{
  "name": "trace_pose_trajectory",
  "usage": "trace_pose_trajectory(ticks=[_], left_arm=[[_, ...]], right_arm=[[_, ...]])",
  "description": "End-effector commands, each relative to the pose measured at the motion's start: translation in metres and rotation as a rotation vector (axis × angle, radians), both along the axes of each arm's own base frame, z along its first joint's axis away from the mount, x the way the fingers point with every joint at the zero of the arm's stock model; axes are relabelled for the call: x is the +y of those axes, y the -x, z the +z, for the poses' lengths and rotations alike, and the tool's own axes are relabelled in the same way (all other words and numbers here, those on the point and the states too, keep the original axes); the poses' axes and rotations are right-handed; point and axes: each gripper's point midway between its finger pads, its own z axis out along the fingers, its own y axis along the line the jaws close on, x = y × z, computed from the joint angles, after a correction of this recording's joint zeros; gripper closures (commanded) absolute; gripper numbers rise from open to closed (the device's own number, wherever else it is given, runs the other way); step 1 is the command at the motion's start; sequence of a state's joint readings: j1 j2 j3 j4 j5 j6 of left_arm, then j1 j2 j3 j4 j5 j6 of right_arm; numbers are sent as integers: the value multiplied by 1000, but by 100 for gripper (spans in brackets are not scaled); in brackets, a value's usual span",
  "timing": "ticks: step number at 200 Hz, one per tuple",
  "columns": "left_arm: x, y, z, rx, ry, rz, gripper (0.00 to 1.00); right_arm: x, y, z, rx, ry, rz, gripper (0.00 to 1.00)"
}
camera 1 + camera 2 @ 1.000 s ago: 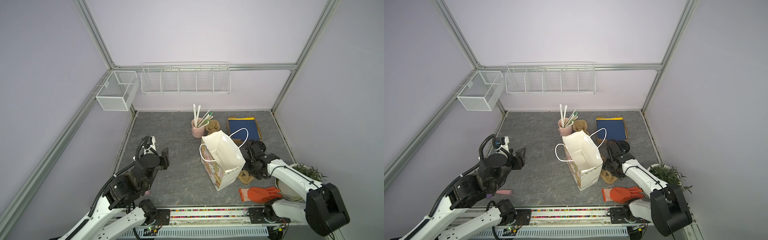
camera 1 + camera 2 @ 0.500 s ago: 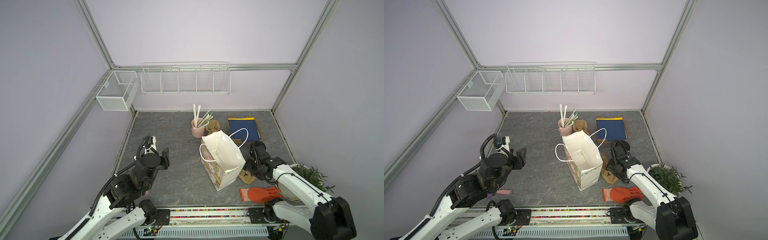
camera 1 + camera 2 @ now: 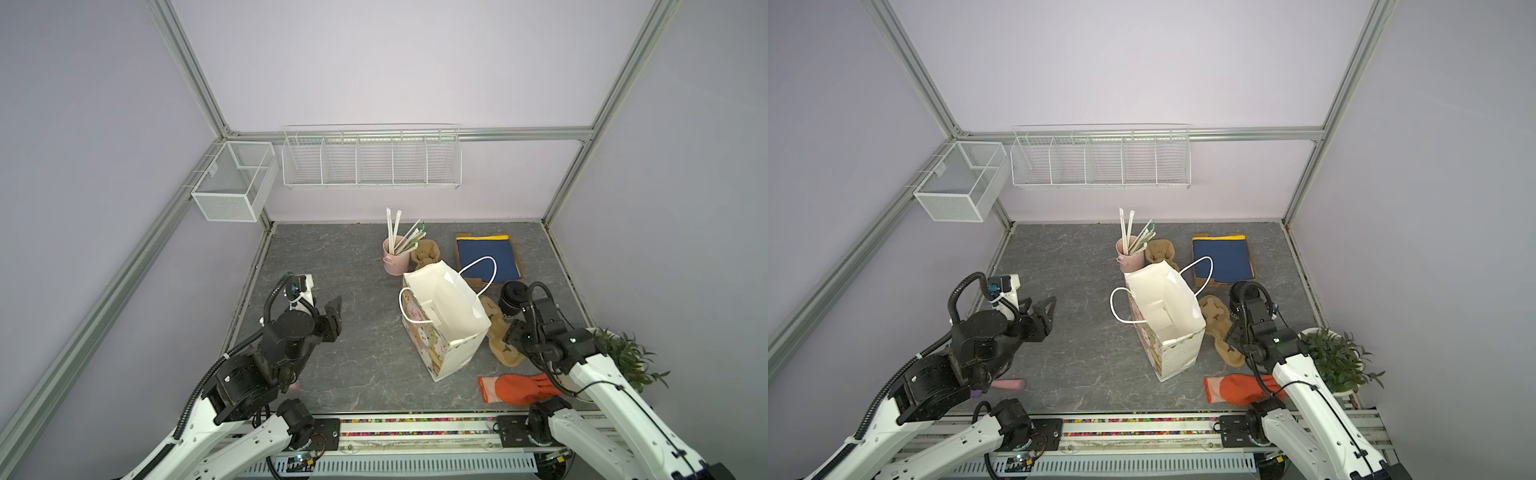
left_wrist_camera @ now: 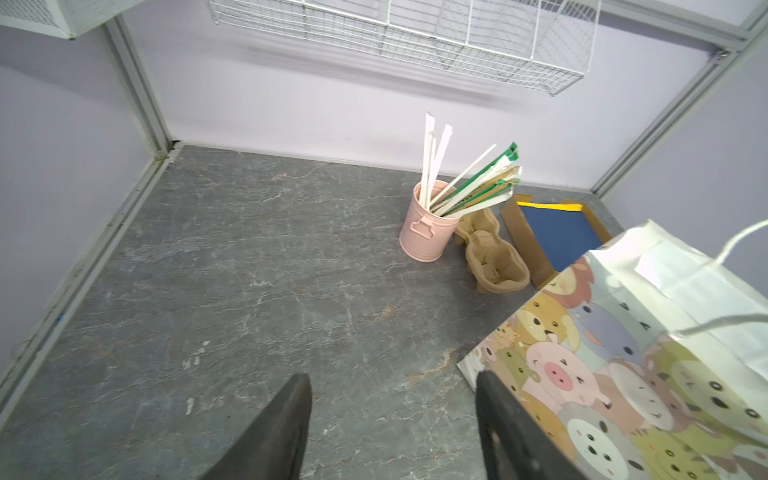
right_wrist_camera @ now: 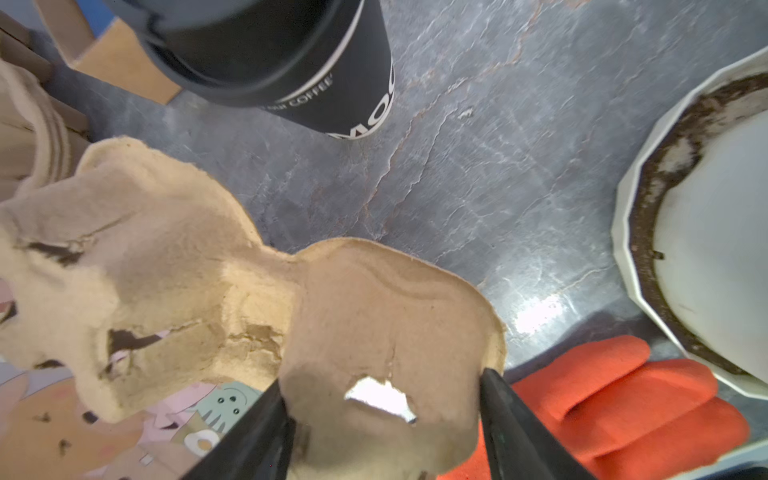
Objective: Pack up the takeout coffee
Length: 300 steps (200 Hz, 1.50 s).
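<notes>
Straddling the near pocket of the pulp cup carrier [image 5: 374,316], your right gripper [image 5: 382,380] is standing at a middling spread, with one finger against each side of that pocket. Whether the fingers are already pinching or only touching, you cannot tell from the wrist view. By the look of it, you are taking up the carrier so that the coffee can be seated in it.

To do this well, you should be squeezing gently. The pulp is looking soft and is torn in places, so a hard pinch is likely to be crushing the pocket out of round. You should be lifting slowly and level, because the carrier's other pocket is lying by the patterned paper bag [image 3: 432,353] and may be dragging on it. You should also be minding the orange glove [image 5: 602,395], which is lying just beside one finger.

The takeout coffee [image 5: 316,70] is standing upright on the table with its black lid on. It is sitting past the carrier's far edge from the fingers and is touching neither of them. In a top view the takeout coffee [image 3: 513,293] is showing to the right of the bag, between the cardboard tray [image 3: 488,253] and your wrist, partly hidden by the arm.

Your left gripper [image 4: 392,376] is hanging wide apart with nothing between its fingers, over bare table left of the bag and well apart from the coffee.
</notes>
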<state>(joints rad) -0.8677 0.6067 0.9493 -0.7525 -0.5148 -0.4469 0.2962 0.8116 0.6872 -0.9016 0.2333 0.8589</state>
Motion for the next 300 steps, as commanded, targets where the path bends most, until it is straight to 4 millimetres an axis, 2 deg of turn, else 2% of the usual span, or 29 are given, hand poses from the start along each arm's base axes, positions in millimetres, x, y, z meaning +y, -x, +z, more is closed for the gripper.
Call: trace_pose_trajectory(ticks=[1,26,73,82,85,97,133,156,170,205,219,236,261,285,300], left_arm=[[-14,7,14,-34,66,-97,36],[-25,17,36,-71,154,-185,36],[-59,37,70,-109,311,-396,36],[-63,41,75,-115,339,-426,36],[-64,42,77,-118,349,-436,36],[-69,48,84,-128,381,-479,35],[-96,65,95,-134,466,-654,35],[-115,72,98,-119,509,-757,34],[-119,73,101,-119,523,-778,34],[-106,70,105,-153,472,-718,34],[-98,68,104,-163,441,-682,34],[-83,63,100,-167,385,-610,34],[-52,54,96,-182,326,-458,34],[-27,49,90,-174,316,-332,34],[-15,47,83,-161,325,-278,34]], right_arm=[[-10,12,11,6,34,-13,31],[-14,15,29,-43,40,-12,32],[-27,22,71,-156,72,-33,32],[-30,24,72,-155,81,-35,32],[-30,23,83,-182,77,-37,32],[-33,25,94,-210,82,-43,32],[-40,29,138,-325,97,-42,32],[-37,29,166,-403,79,-13,33],[-32,28,181,-448,52,8,33],[-4,21,226,-582,-52,146,33],[13,16,243,-627,-115,217,33],[33,12,263,-664,-193,296,33],[58,3,294,-744,-311,377,34],[85,-6,310,-771,-444,447,33],[106,-13,312,-765,-505,501,33]])
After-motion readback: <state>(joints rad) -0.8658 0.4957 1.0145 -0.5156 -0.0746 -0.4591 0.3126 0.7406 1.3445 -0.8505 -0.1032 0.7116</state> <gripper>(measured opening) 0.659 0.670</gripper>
